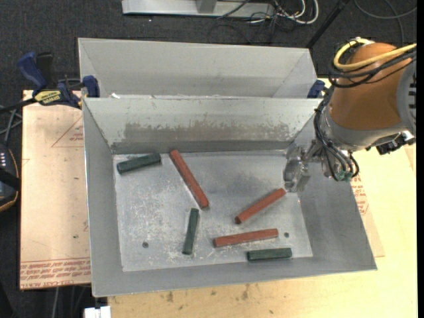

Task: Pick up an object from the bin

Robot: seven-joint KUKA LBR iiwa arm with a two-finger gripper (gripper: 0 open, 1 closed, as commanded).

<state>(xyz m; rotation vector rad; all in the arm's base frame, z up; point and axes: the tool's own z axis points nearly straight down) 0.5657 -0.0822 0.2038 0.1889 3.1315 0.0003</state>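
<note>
My gripper (pixel 293 175) hangs at the right side of the bin, just above the upper right end of a red-brown stick (pixel 260 206) that lies slanted on the floor. Nothing shows between its fingers. Below that stick a second red-brown stick (pixel 246 238) lies nearly level, with a short dark green stick (pixel 269 254) under it near the front wall.
A long red-brown stick (pixel 189 178) slants across the bin's middle left. One dark green stick (pixel 138 163) lies at the back left and another dark green stick (pixel 191 230) stands nearly upright in the view near the front. The arm with its orange cover comes in from the right.
</note>
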